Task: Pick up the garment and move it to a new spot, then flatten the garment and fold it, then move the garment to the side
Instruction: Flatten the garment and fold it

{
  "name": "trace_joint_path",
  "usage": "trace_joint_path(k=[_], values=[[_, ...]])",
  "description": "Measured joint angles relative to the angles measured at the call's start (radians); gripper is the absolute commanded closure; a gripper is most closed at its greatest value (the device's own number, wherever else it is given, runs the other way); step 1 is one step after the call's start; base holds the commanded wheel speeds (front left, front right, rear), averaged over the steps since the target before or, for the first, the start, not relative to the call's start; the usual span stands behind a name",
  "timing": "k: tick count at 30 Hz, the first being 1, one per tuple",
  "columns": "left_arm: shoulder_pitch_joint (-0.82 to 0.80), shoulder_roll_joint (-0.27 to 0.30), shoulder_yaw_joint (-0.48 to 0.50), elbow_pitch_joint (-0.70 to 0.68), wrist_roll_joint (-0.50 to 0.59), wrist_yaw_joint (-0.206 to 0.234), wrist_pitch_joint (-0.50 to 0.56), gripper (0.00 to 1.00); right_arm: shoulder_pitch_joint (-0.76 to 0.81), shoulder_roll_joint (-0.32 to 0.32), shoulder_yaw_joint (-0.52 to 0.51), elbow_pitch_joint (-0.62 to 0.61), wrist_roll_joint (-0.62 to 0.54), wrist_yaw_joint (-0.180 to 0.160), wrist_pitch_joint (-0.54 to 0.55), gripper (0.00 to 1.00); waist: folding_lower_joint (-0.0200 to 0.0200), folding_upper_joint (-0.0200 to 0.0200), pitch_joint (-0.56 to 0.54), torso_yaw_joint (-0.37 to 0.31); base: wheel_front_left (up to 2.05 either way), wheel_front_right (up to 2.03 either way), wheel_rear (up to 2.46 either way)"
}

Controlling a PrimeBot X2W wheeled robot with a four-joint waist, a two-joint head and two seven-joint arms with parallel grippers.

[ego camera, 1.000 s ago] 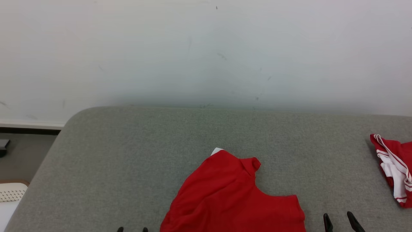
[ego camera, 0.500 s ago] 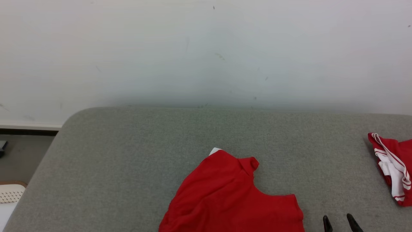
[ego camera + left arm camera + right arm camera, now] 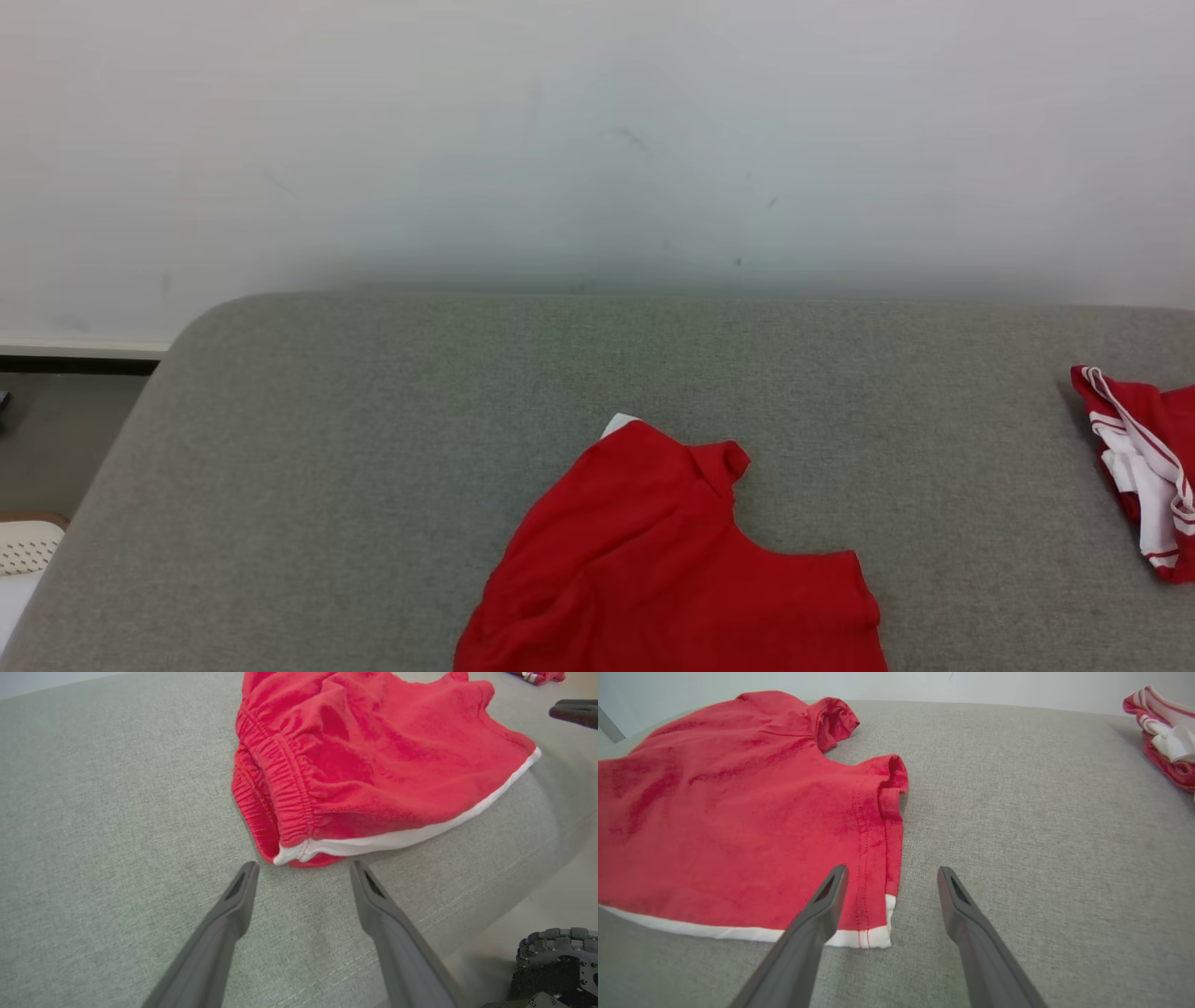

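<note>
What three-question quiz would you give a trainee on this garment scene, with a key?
1. True or false: the left gripper is shut on the red garment.
2. What lies at the right end of the grey surface? A. a red-and-white bundle B. a blue towel C. a cup
3. Fill in: the red garment's hem band is coloured ____.

Key: 1 false, its jaws stand open in front of the cloth; 2 A; 3 white.
</note>
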Motion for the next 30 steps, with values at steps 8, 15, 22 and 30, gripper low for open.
trace_joint_path(k=[8,15,22,30], values=[[-0.087,0.015,-0.058,0.084,-0.021,0.000,-0.015,0.00,0.012,-0.037,0.057,0.001,0.050,0.000,0.042,0.00,0.0000,0.0000,0.023,-0.010,0.00,0.00,0.00],[-0.123,0.016,-0.093,0.115,-0.038,0.000,-0.030,0.00,0.010,-0.050,0.063,0.000,0.058,0.000,0.048,0.00,0.0000,0.0000,0.038,-0.020,0.00,0.00,0.00],[-0.143,0.016,-0.128,0.112,-0.053,0.000,-0.032,0.00,0.002,-0.047,0.078,0.007,0.059,0.000,0.054,0.00,0.0000,0.0000,0.054,-0.023,0.00,0.00,0.00],[-0.172,0.018,-0.147,0.119,-0.061,0.000,-0.035,0.00,-0.051,-0.033,0.117,0.040,0.061,0.000,0.063,0.00,0.0000,0.0000,0.088,-0.026,0.00,0.00,0.00]])
